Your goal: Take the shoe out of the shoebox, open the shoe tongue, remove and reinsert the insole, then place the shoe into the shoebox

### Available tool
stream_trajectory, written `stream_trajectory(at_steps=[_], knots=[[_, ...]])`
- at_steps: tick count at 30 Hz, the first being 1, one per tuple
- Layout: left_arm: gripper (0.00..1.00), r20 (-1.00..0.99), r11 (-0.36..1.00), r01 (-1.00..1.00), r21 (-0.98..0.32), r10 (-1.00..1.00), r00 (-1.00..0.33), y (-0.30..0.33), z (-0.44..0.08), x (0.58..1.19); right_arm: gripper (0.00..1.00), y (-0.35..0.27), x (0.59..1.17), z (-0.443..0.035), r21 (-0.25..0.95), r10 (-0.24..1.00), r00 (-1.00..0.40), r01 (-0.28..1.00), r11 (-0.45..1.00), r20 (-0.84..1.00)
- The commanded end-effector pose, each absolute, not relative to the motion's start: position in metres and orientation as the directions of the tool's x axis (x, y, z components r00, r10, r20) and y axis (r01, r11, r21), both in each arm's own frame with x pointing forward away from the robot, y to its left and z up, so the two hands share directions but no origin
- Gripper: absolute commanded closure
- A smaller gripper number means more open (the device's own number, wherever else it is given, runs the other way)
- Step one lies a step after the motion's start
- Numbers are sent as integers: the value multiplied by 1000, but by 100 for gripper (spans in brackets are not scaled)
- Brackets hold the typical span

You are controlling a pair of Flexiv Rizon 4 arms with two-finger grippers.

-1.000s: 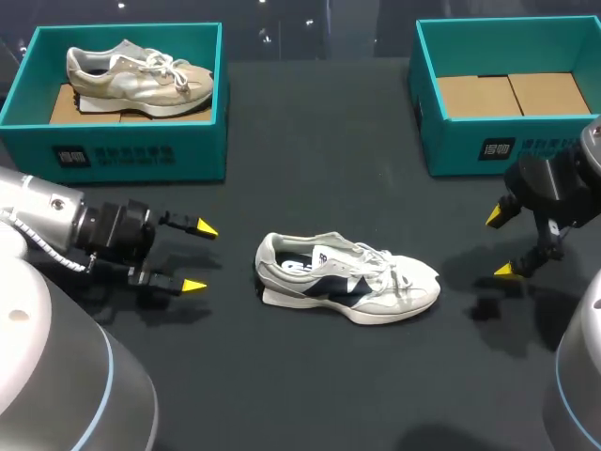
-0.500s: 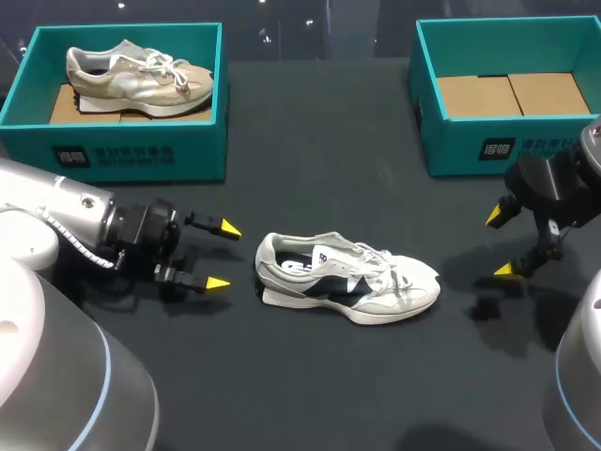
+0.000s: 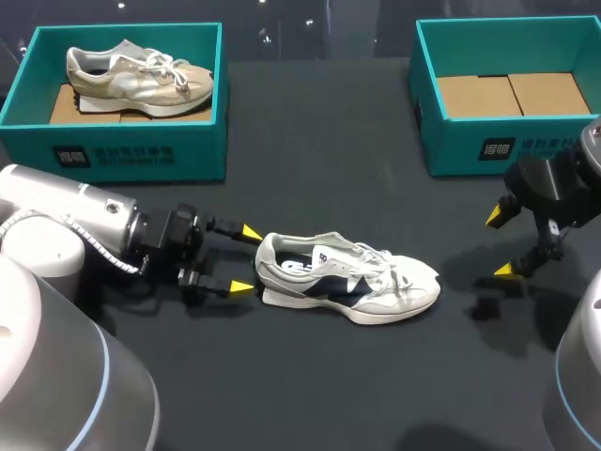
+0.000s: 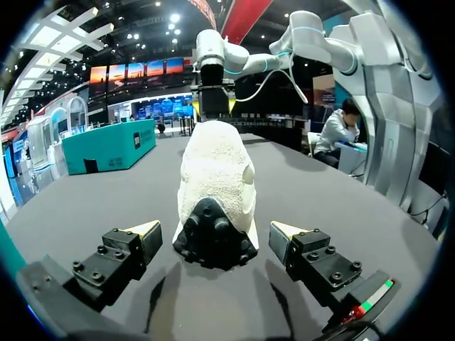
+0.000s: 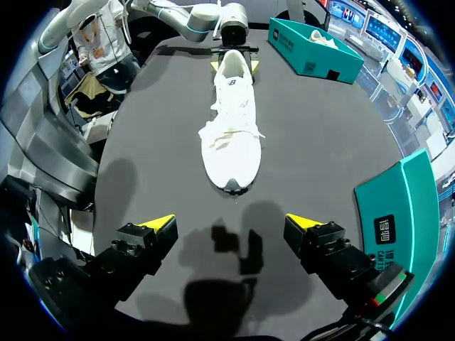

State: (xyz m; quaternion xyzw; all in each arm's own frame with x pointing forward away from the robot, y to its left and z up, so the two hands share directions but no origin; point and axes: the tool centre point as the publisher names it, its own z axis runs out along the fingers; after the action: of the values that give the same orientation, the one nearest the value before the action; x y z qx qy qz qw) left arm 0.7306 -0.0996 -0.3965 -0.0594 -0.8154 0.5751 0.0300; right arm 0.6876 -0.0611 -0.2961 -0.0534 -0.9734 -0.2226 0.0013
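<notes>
A white and navy shoe (image 3: 347, 279) lies on its sole on the black table (image 3: 310, 141), toe pointing right. My left gripper (image 3: 245, 260) is open at the shoe's heel, one yellow tip on each side, just short of touching. From the left wrist, the heel (image 4: 215, 185) stands just ahead of the open left gripper (image 4: 215, 233). My right gripper (image 3: 500, 243) hangs open and empty to the right of the toe, well apart from it. In the right wrist view the shoe (image 5: 231, 121) lies ahead of the open right gripper (image 5: 231, 224), toe toward it.
A teal shoebox (image 3: 122, 150) at the back left holds a beige shoe (image 3: 141, 75). A second teal shoebox (image 3: 507, 146) at the back right shows only its cardboard floor. Bare black table lies in front of the shoe.
My left gripper has moved to the right across the table, from well left of the shoe up to its heel. The right arm and the shoe have stayed put.
</notes>
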Motion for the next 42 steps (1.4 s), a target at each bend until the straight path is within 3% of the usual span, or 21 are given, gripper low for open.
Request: stream_trajectory(at_steps=[1, 40, 41, 42], knots=[[0, -14, 333, 57, -941, 129, -992, -108, -401, 731, 0, -61, 686, -297, 431, 106, -994, 106, 896, 24], [0, 46, 278, -2, -961, 154, -987, -169, -414, 723, 0, -61, 686, -297, 431, 106, -994, 106, 896, 24], [18, 43, 278, 0, -961, 149, -988, -170, -414, 723, 0, -61, 686, -297, 431, 106, -994, 106, 896, 24], [61, 41, 278, 1, -961, 146, -988, -170, -414, 722, 0, -61, 686, -297, 431, 106, -994, 106, 896, 24]])
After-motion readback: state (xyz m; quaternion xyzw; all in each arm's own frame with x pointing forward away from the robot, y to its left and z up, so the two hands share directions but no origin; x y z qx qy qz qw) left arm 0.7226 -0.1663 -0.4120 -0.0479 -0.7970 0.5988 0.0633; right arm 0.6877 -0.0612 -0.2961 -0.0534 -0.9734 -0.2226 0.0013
